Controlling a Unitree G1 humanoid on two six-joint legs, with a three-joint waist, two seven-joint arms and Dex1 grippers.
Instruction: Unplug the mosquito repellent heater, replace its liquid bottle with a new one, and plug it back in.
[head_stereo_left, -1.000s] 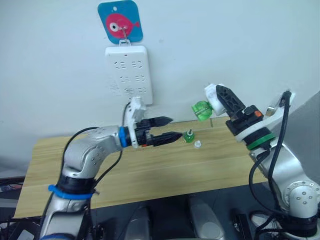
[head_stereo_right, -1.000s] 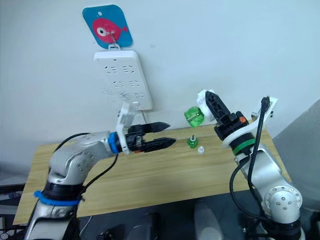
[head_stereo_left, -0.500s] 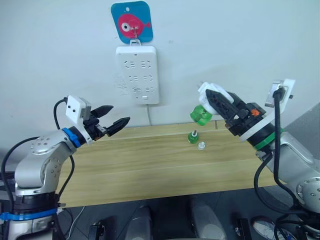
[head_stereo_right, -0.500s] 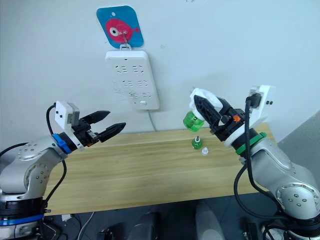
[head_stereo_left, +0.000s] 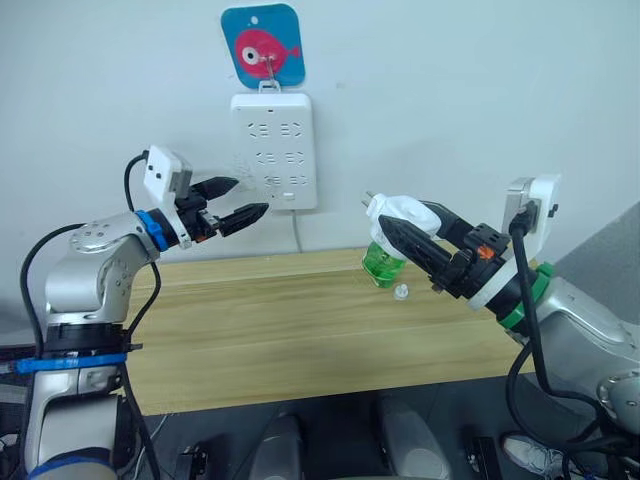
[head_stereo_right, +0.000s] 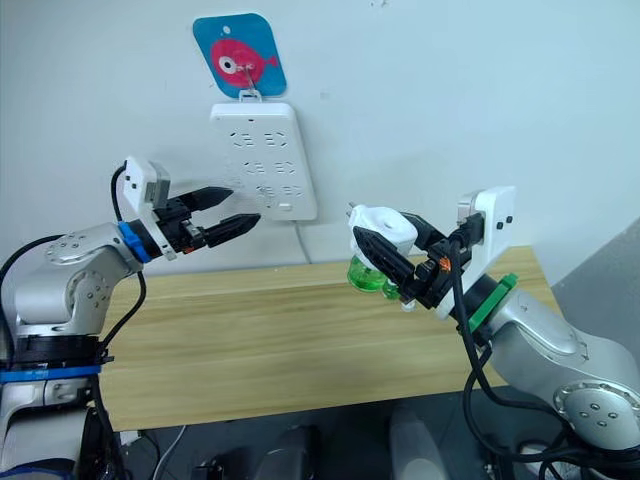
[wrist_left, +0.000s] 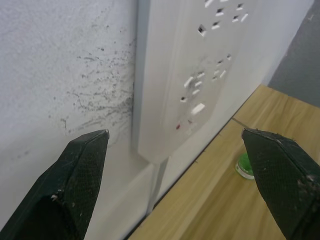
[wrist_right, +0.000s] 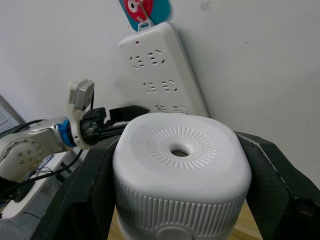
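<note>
Right gripper (head_stereo_left: 400, 232) fingers clamped on small white plastic heater (head_stereo_left: 392, 211), green bottle (head_stereo_left: 379, 264) hanging below, prongs toward wall-mounted white power strip (head_stereo_left: 274, 150) for replugging. Left gripper (head_stereo_left: 238, 201) fingers apart, empty, beside strip.

Silver arms, black-fingered tools, black cables

The left gripper (head_stereo_left: 243, 201) is raised just beside the power strip (head_stereo_left: 274, 150), fingers spread and empty. The right gripper (head_stereo_left: 395, 237), well right of the strip, clamps the mosquito repellent heater (head_stereo_left: 392, 214).
</note>
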